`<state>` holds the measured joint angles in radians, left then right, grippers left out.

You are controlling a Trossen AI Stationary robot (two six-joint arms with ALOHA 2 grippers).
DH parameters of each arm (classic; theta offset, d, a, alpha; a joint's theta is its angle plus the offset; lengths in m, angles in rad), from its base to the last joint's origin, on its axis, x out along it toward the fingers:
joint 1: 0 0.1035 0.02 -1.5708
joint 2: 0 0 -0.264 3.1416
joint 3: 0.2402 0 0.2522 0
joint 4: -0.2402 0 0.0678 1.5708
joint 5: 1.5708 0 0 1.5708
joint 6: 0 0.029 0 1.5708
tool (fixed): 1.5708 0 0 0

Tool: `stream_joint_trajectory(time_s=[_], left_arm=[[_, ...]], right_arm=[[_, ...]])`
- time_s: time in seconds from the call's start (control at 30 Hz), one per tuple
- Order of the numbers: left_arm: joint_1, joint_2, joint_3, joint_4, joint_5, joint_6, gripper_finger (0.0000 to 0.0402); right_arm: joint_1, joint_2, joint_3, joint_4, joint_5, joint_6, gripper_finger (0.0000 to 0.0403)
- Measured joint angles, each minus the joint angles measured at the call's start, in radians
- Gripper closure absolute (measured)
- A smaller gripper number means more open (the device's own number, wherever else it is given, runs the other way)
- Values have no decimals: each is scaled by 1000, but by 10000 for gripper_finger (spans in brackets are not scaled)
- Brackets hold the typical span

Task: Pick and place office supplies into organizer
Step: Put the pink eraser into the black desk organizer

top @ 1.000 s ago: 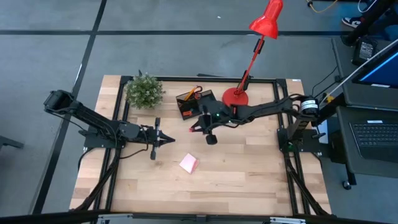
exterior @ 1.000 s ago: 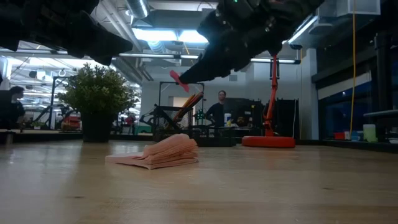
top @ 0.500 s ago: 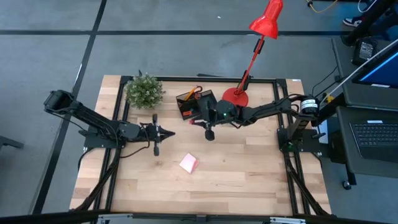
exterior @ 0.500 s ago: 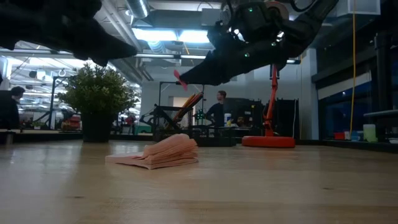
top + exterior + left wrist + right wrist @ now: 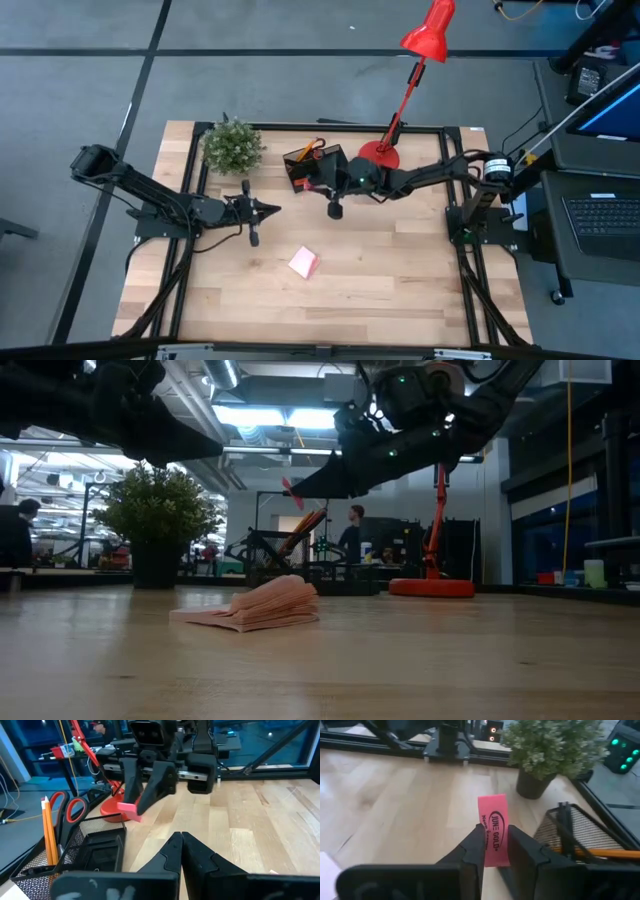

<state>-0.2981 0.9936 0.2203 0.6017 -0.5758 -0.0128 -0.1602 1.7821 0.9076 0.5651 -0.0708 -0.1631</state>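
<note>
Your right claw point(image 5: 492, 851) is clamped on a pink eraser point(image 5: 493, 829), held in the air just beside the black mesh organizer point(image 5: 312, 165). The eraser's lower end is hidden between the fingers, and its printed label is only partly legible. In the organizer you can see two orange pencils point(image 5: 48, 833) and red-handled scissors point(image 5: 66, 809); its base is cut off in the left wrist view. Your left claw point(image 5: 181, 840) is fully closed and empty, above the desk point(image 5: 400, 270). A pink note pad point(image 5: 303, 262) lies well apart on the desk.

One lamp point(image 5: 415, 60), one plant point(image 5: 232, 146), two pencils point(image 5: 47, 827)
</note>
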Motion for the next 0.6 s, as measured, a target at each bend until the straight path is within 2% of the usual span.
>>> stream_joint_trajectory(time_s=[0.33,0.6], left_arm=[[0,0,0,0,0,0,398],[0,0,0,-4,0,15,398]], right_arm=[[-63,14,82,-110,2,26,329],[-70,153,131,-119,2,-4,329]])
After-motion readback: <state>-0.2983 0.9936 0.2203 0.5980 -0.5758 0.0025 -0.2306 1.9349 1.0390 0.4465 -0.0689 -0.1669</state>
